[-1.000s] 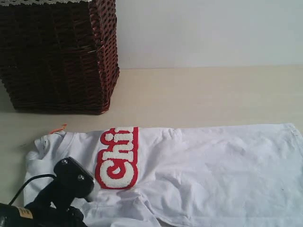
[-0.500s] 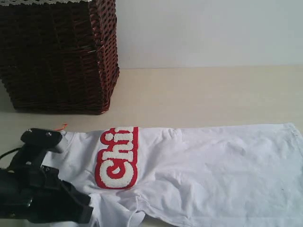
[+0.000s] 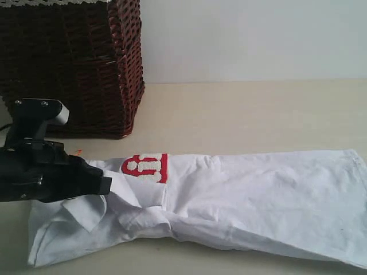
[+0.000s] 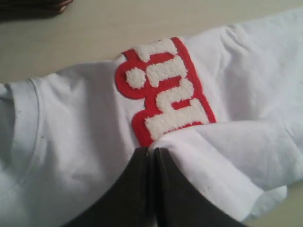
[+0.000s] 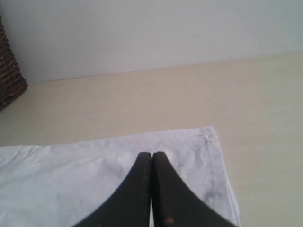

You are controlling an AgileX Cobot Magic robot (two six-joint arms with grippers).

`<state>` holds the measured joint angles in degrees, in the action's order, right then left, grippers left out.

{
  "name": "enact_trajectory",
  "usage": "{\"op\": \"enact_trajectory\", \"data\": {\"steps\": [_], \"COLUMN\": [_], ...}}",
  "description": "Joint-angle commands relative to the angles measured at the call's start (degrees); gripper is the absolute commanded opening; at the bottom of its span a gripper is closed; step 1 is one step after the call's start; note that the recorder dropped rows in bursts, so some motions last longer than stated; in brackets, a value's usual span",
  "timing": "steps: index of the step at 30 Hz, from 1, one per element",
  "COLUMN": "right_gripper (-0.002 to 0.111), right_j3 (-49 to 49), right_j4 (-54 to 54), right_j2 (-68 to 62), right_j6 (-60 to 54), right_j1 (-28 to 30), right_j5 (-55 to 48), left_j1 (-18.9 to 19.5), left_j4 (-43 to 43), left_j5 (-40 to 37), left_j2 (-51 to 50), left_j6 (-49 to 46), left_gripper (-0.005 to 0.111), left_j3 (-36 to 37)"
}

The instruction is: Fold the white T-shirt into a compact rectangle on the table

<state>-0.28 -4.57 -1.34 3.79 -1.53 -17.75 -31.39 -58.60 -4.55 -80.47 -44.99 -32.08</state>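
The white T-shirt (image 3: pixel 258 189) lies lengthwise on the table (image 3: pixel 246 114), its red-outlined fuzzy letters (image 3: pixel 146 167) half covered by a fold. My left gripper (image 3: pixel 108 184) is shut on that folded edge and holds it up over the letters (image 4: pixel 165 90); in the left wrist view the fabric (image 4: pixel 222 165) drapes off the closed fingertips of the left gripper (image 4: pixel 151 150). My right gripper (image 5: pixel 152 153) is shut well above the table, with no cloth seen between its jaws. It is outside the exterior view.
A dark brown wicker basket (image 3: pixel 69 63) stands at the back left, close behind my left arm, and its edge (image 5: pixel 7 71) shows in the right wrist view. A pale wall (image 3: pixel 252 34) bounds the table's far side. Bare table (image 5: pixel 142 104) stretches beyond the hem.
My left gripper has risen and moved toward the basket, dragging the shirt's near edge up and over the chest. The letters are now partly covered and the sleeve area is bunched.
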Motion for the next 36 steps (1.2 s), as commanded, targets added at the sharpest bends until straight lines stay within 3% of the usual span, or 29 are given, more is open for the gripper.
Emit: {"op": "enact_trajectory", "data": {"steps": [1,7,10,15,18,21,28,36], "right_gripper": [0.000,0.000,0.000,0.000,0.000,0.000,0.000,0.000], "right_j3": [0.28,0.28,0.28,0.28,0.28,0.28,0.28,0.28], "right_j4": [0.41,0.41,0.41,0.41,0.41,0.41,0.41,0.41], "right_j2": [-0.16,-0.16,-0.16,-0.16,-0.16,-0.16,-0.16,-0.16], "right_j6": [-0.10,-0.10,-0.10,-0.10,-0.10,-0.10,-0.10,-0.10], "right_j1": [0.20,0.20,0.20,0.20,0.20,0.20,0.20,0.20], "right_j5": [0.31,0.31,0.31,0.31,0.31,0.31,0.31,0.31], "left_j1": [1.58,1.74,1.74,1.74,1.74,1.63,1.47,1.40], "left_j4": [1.53,1.53,1.58,1.58,0.84,-2.01,-3.21,0.84], "left_j5": [-0.13,-0.53,2.62,13.36,13.96,7.95,-18.09,-23.41], "left_j2": [-4.49,-10.15,-10.89,-11.13,-11.13,-11.13,-9.40,-9.40], "left_j6": [-1.55,-2.86,-7.77,-11.93,-11.78,-11.65,-11.54,-11.93], "left_gripper": [0.000,0.000,0.010,0.056,0.075,0.066,0.004,0.000], "left_j3": [-2.27,-7.17,-9.12,-9.90,-9.90,-9.90,-9.77,-4.26]}}
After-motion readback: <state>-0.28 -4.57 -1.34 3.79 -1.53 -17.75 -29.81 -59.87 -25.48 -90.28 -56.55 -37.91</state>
